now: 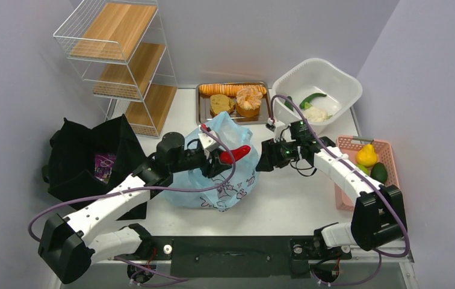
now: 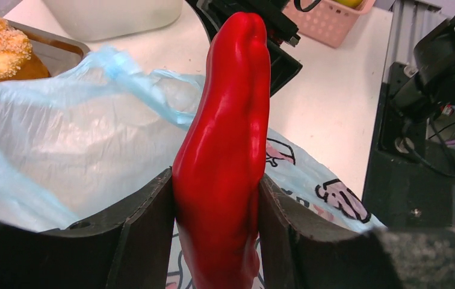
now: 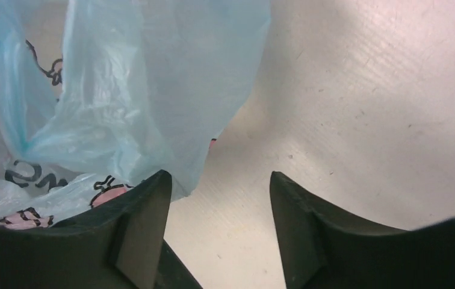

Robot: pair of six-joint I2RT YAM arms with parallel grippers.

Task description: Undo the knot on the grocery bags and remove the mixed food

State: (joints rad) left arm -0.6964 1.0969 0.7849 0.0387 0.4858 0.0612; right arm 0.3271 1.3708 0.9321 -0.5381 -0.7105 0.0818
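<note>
**Red pepper's out of the blue bag, right side is free**

My left end effector point(image 2: 216, 186) is clamped on a long red pepper point(image 2: 225, 132), held just above the pale blue plastic bag point(image 1: 228, 183) slumped mid-desk point(image 1: 297, 198). The black tote point(image 1: 74, 159) sits off to its left with a purple snack packet point(image 1: 103, 164) showing inside. The pepper looks glossy and slick, firm but bruisable, so I reckon a gentle mid-body pinch like this is right. The bag is flimsy film, best taken by a handle or rim fold. My right end effector point(image 3: 219, 186) has its jaws apart and empty, just beside the bag's edge over bare desk. The left wrist view shows the actual grip; the top view only gives a red sliver, but it alone shows the tote. I can't spot a knot anywhere.
</note>
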